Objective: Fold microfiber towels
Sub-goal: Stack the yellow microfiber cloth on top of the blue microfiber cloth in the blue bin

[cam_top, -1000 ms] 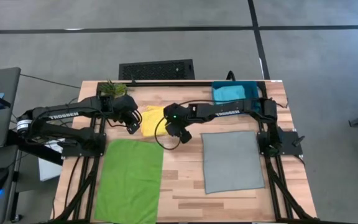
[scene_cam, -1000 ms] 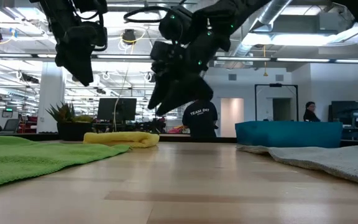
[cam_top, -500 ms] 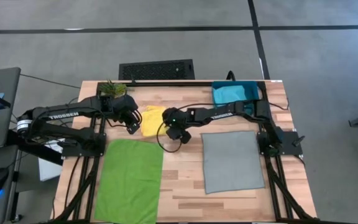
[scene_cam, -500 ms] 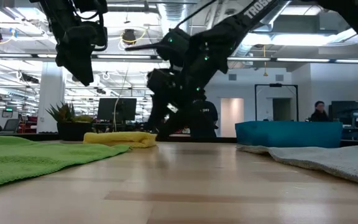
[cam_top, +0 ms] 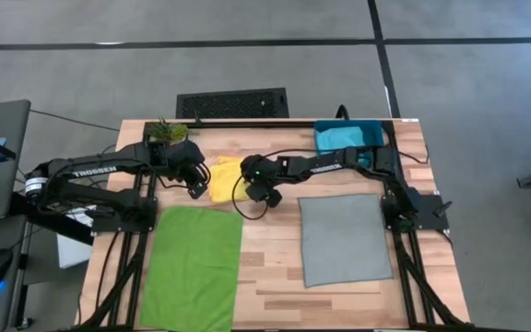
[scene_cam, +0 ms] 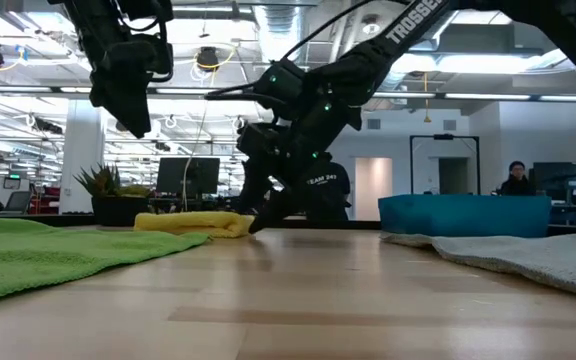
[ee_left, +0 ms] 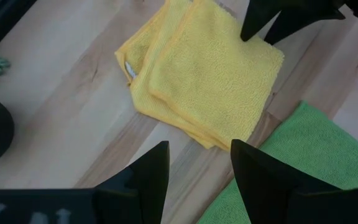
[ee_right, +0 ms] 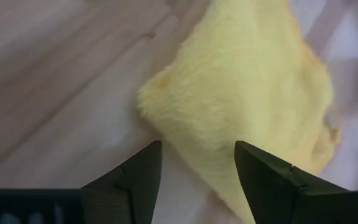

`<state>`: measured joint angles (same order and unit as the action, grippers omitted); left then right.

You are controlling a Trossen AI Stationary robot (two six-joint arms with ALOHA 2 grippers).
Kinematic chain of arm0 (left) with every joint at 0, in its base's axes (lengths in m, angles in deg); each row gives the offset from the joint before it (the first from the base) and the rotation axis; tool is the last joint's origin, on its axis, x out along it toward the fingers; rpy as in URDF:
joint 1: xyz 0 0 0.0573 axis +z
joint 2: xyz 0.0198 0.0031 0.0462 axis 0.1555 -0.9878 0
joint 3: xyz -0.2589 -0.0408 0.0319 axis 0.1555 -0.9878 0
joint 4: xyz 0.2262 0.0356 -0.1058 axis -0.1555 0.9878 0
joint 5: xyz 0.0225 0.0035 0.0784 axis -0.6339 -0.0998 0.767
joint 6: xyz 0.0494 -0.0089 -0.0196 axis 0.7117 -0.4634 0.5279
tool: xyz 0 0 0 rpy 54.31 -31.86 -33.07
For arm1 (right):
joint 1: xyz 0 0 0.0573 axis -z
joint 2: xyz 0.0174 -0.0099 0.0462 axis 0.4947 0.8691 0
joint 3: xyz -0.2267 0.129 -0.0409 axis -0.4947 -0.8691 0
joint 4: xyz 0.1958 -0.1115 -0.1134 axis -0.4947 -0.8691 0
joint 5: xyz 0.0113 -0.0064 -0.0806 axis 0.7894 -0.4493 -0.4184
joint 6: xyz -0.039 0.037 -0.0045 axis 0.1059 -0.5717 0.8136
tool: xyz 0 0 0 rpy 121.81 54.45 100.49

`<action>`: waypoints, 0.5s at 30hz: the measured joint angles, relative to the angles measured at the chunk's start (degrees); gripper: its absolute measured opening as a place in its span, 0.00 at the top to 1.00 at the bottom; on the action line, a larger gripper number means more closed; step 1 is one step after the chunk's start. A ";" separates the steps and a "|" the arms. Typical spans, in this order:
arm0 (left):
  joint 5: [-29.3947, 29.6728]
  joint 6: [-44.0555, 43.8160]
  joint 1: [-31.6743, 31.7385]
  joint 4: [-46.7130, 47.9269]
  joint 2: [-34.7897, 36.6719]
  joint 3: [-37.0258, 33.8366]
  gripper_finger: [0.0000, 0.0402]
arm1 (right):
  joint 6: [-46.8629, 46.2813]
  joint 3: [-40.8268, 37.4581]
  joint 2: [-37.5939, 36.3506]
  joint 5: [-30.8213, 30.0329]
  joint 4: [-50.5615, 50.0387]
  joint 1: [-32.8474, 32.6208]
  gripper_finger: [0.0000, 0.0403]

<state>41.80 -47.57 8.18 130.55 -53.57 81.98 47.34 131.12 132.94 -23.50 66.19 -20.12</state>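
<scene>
A folded yellow microfiber towel point(cam_top: 226, 179) lies on the wooden table point(cam_top: 275, 277) toward its far edge, flanked by two robot grippers. The right gripper point(cam_top: 250, 185), fingers spread apart and holding nothing, is lowered to the table at the towel's right corner; the right wrist view shows that corner point(ee_right: 247, 87) just beyond the parted fingertips point(ee_right: 143, 163). The left gripper point(cam_top: 194, 190), also parted and empty, hangs above the towel's left side, raised clear of it in the low view point(scene_cam: 133, 115). The left wrist view alone reveals the towel's stacked layers and a small label point(ee_left: 129, 70) on one edge. A lime green towel point(cam_top: 192, 266) is spread flat at the table's near-left corner and a grey towel point(cam_top: 344, 238) toward the near-right; a light turquoise-blue towel point(cam_top: 339, 138) sits at the far-right corner. Only the low view takes in the room behind, where a person point(scene_cam: 518, 180) stands.
</scene>
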 joint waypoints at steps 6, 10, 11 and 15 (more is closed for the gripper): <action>0.00 0.02 0.00 -0.01 0.00 0.00 0.59 | -0.46 0.00 0.07 0.21 4.16 0.25 0.44; 0.00 0.04 0.00 -0.01 0.00 0.00 0.59 | -0.43 -0.09 2.11 0.23 6.33 0.33 0.44; 0.00 0.04 0.00 -0.01 0.01 0.00 0.59 | 0.06 0.06 2.81 0.31 7.48 0.32 0.44; 0.00 0.04 -0.01 -0.01 0.00 0.00 0.59 | 2.11 0.39 4.46 0.20 8.65 0.13 0.45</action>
<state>41.80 -47.53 8.17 130.53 -53.57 81.98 49.45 131.51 137.40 -23.29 74.84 -19.99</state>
